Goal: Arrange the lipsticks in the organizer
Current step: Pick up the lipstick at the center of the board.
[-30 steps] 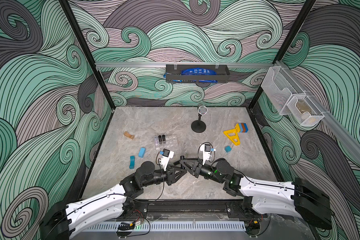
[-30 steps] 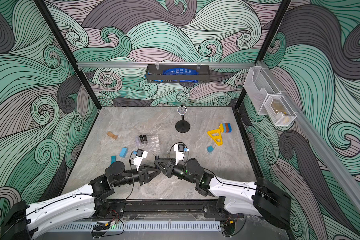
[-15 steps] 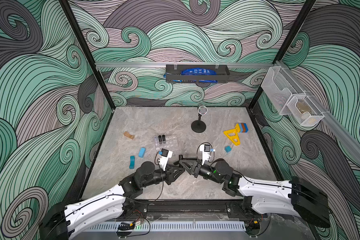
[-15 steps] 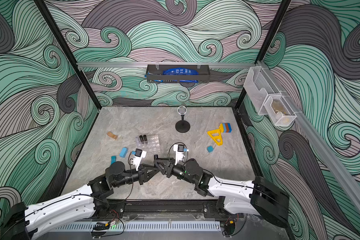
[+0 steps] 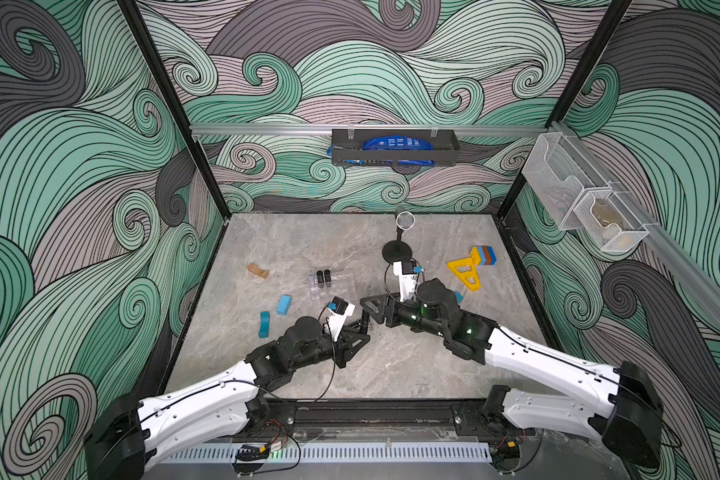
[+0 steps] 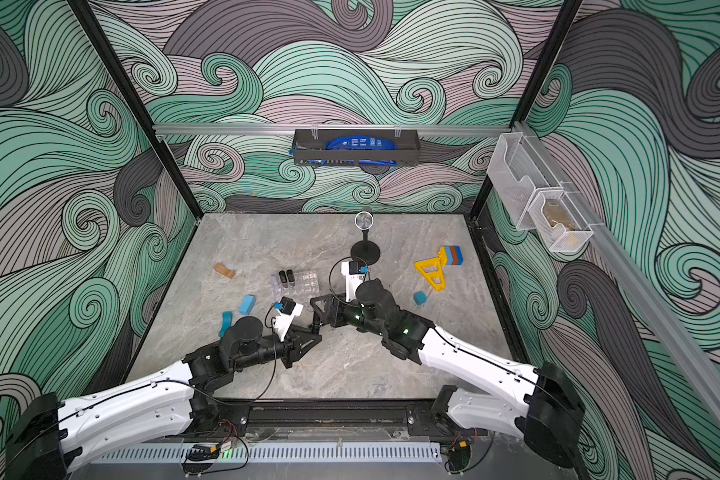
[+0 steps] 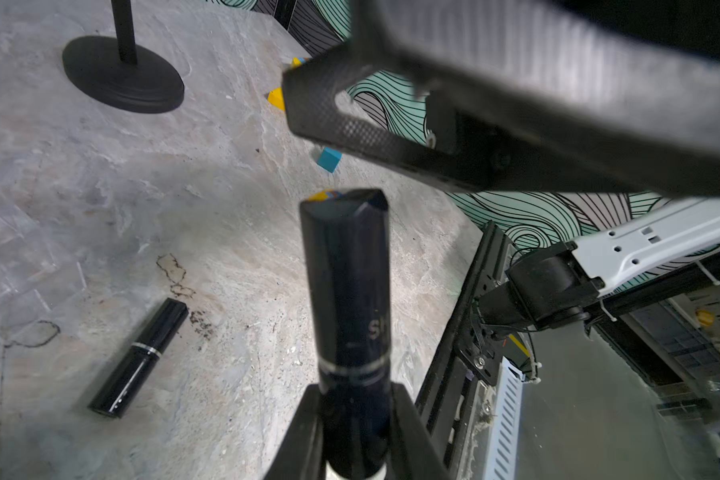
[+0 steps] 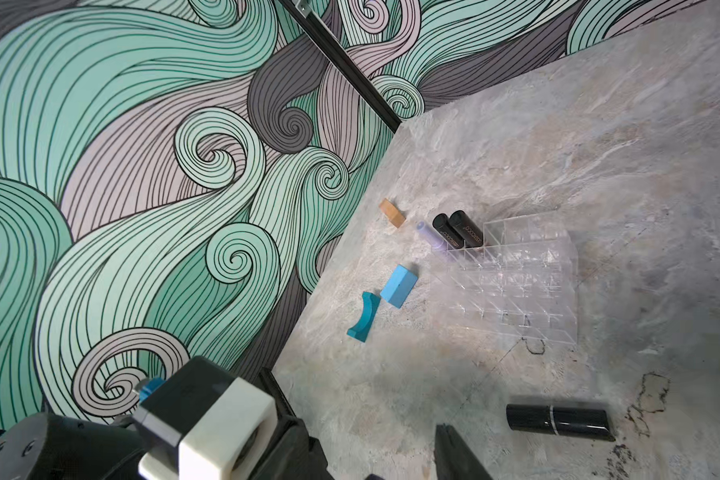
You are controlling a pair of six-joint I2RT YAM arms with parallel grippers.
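My left gripper is shut on the base of a black lipstick, whose cap end points toward my right gripper. That gripper stands open just beyond the cap, with nothing between its fingers. A second lipstick lies flat on the table beneath the two grippers. The clear organizer sits left of centre. Two lipsticks stand in its far-left cells beside a lavender tube.
A microphone stand rises behind the right arm. A yellow triangle frame and striped block lie right. Two blue blocks and a wooden block lie left. A dark shelf and wire baskets hang on the walls.
My right gripper has opened and let go of the lipstick, then drawn back a little. The left gripper keeps its hold on the lipstick.
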